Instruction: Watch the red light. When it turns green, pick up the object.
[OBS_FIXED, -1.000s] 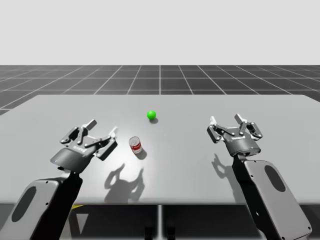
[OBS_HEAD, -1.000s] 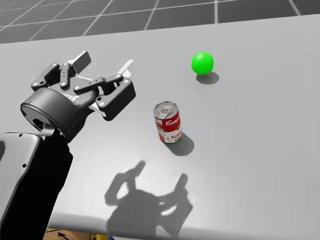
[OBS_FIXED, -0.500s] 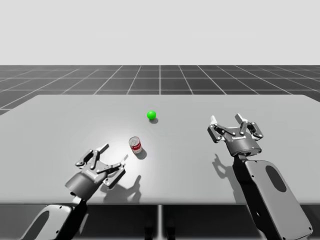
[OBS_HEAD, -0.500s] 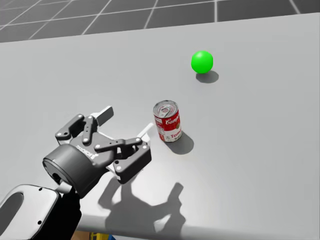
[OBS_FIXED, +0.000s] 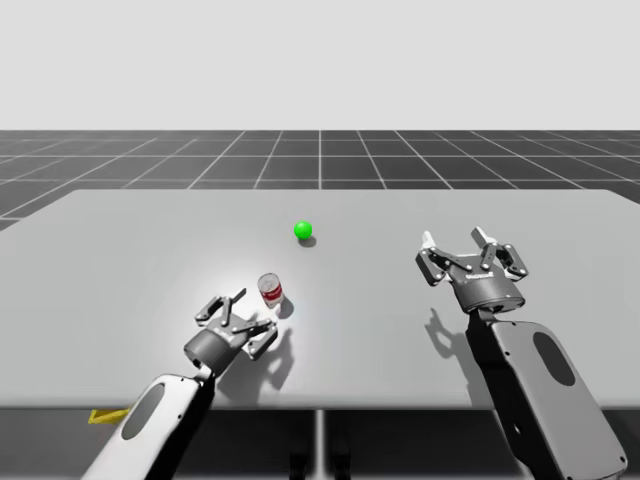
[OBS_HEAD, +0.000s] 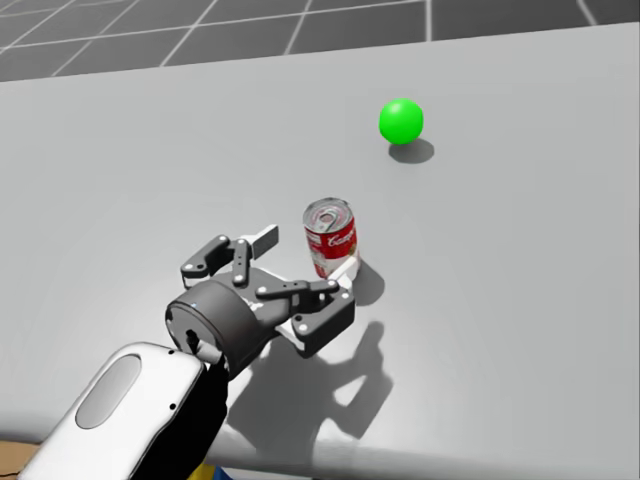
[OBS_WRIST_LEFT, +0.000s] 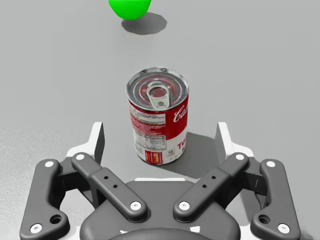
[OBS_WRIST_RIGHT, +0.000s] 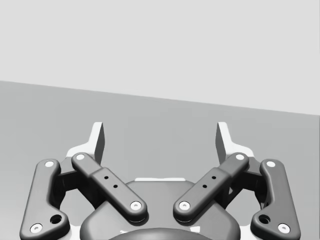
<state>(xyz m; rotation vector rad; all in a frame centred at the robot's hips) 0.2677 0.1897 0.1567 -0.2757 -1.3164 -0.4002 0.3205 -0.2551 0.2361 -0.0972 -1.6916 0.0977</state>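
The light (OBS_HEAD: 401, 120) is green, so my left gripper (OBS_FIXED: 249, 311) stands wide open and empty, with the upright red-and-white can (OBS_WRIST_LEFT: 159, 117) between its fingers, untouched — set to close. My right gripper (OBS_WRIST_RIGHT: 160, 137) waits open.

Left claw (OBS_WRIST_LEFT: 160, 136) and right claw (OBS_WRIST_RIGHT: 160, 136) are identical: dark grey round body, black bar links with silver screws at each pivot, two small holes on the inner links, white fingertips (OBS_WRIST_RIGHT: 96, 141). Outer links: one open hole near base. Forearm covers (OBS_FIXED: 515, 400) are light grey rounded shells, each with a dark oval inset panel.
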